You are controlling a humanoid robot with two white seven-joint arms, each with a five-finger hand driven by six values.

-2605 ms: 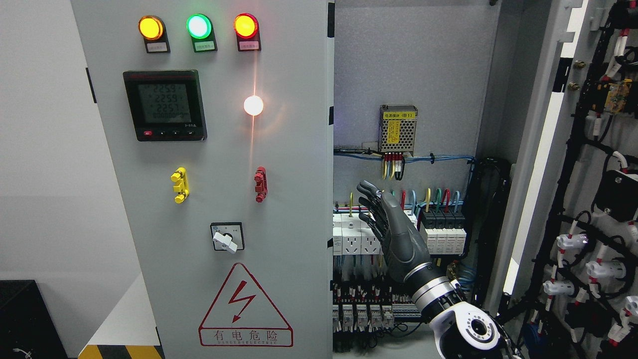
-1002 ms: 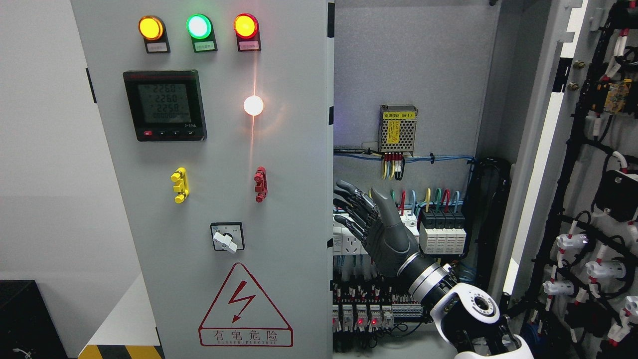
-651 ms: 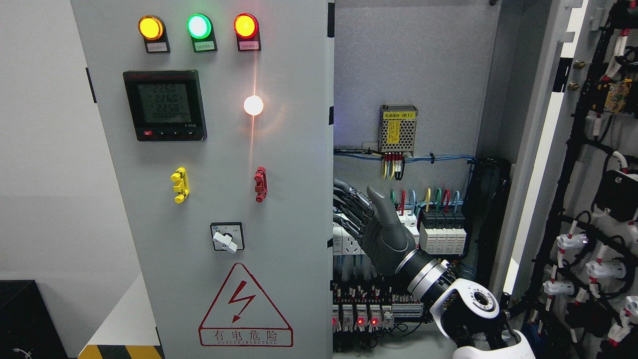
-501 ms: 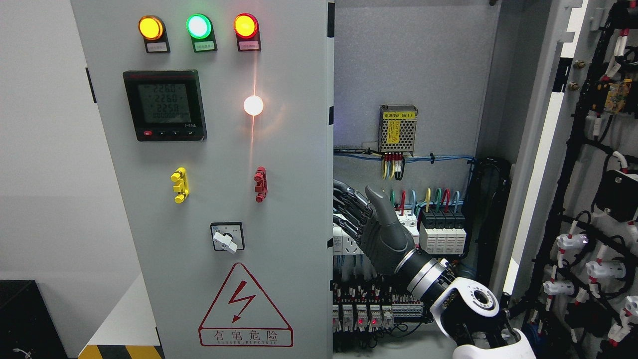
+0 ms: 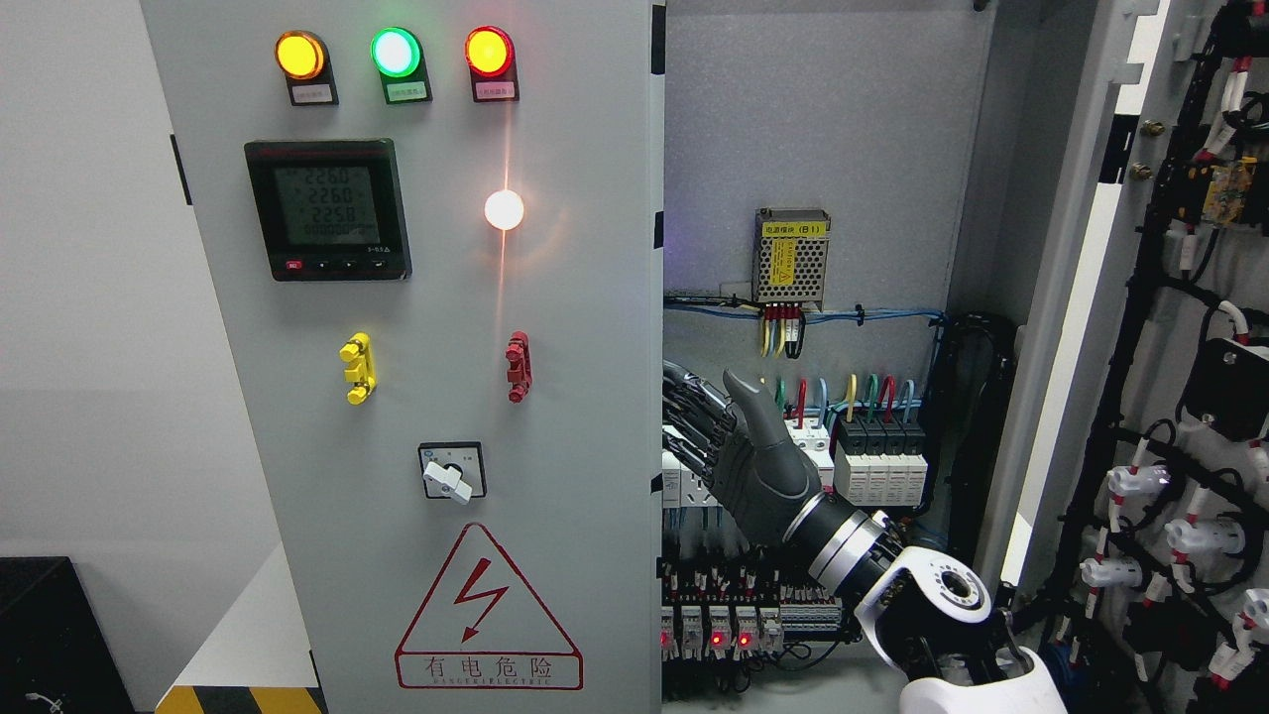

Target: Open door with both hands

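1. The left cabinet door (image 5: 416,397), grey and closed, fills the left half of the view; it carries three indicator lamps (image 5: 396,52), a digital meter (image 5: 328,208), a rotary switch (image 5: 451,472) and a red high-voltage warning triangle (image 5: 488,610).
2. The right hand (image 5: 749,451) reaches up from the lower right, fingers (image 5: 689,412) extended and slightly apart, tips at the door's right edge, gripping nothing.
3. Behind it, the open compartment shows circuit breakers (image 5: 877,461) and a power supply (image 5: 791,257).
4. The right door (image 5: 1110,297) stands swung open.
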